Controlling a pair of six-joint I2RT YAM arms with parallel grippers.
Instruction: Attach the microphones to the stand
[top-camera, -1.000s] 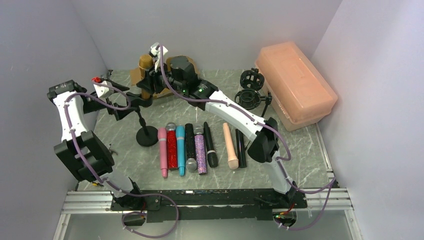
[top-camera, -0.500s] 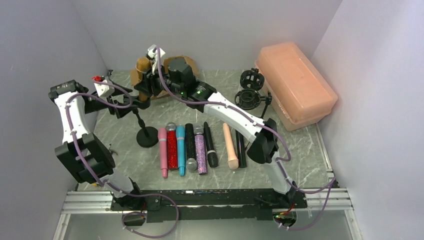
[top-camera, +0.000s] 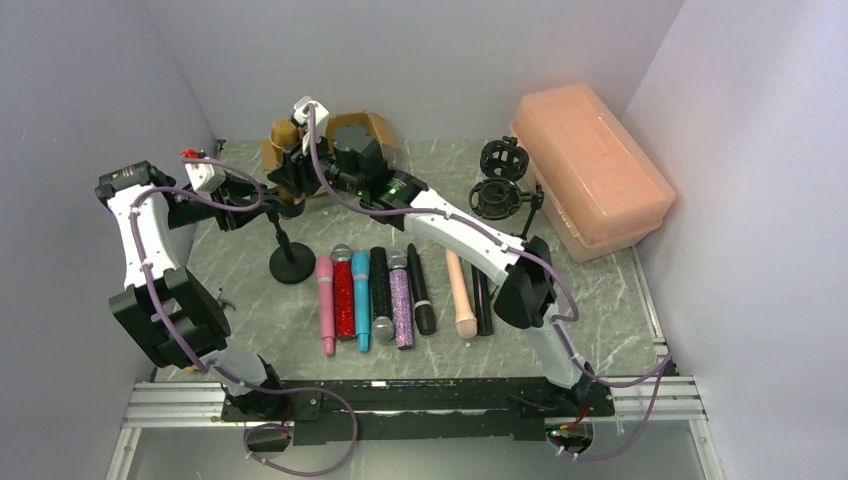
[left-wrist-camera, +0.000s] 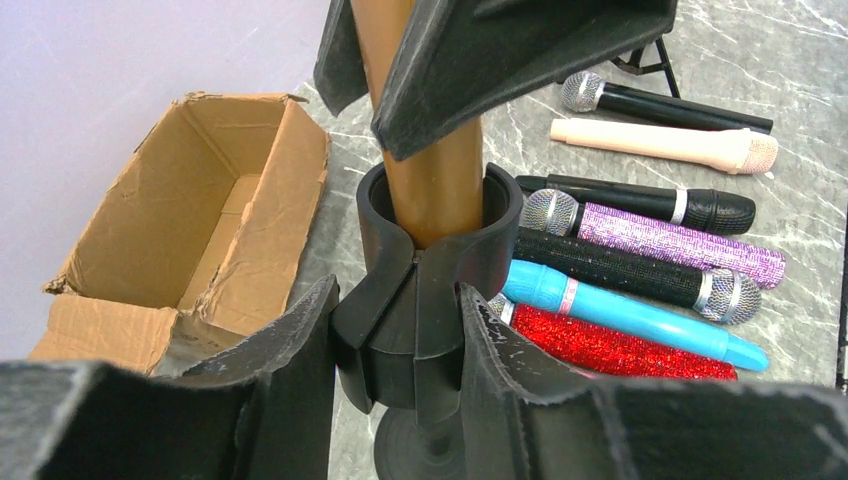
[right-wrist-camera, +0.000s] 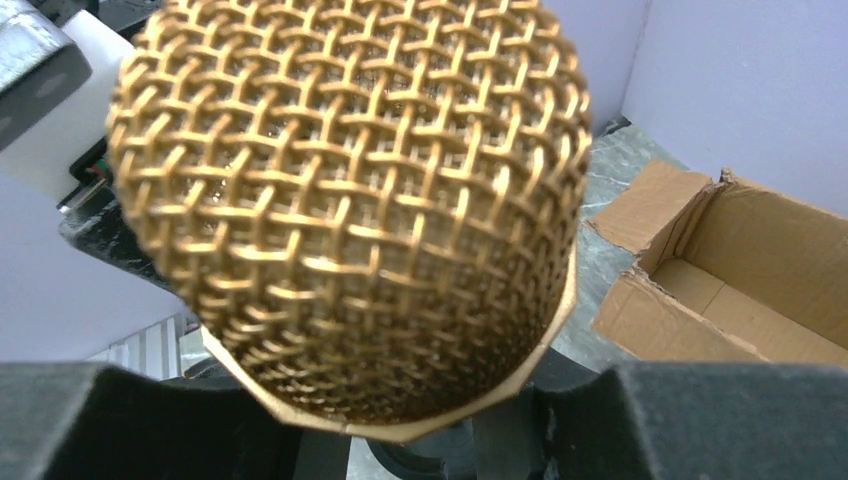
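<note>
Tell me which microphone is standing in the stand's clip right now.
The gold microphone: it stands upright with its handle in the black clip, while all the others lie flat in a row on the table.

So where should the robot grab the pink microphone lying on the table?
Come down from above on the pink microphone, jaws across its slim handle near the tail. It lies flat, and the red glitter microphone lies close against one side, but the pink tail pokes out past it, so there is probably room for both jaws there.
</note>
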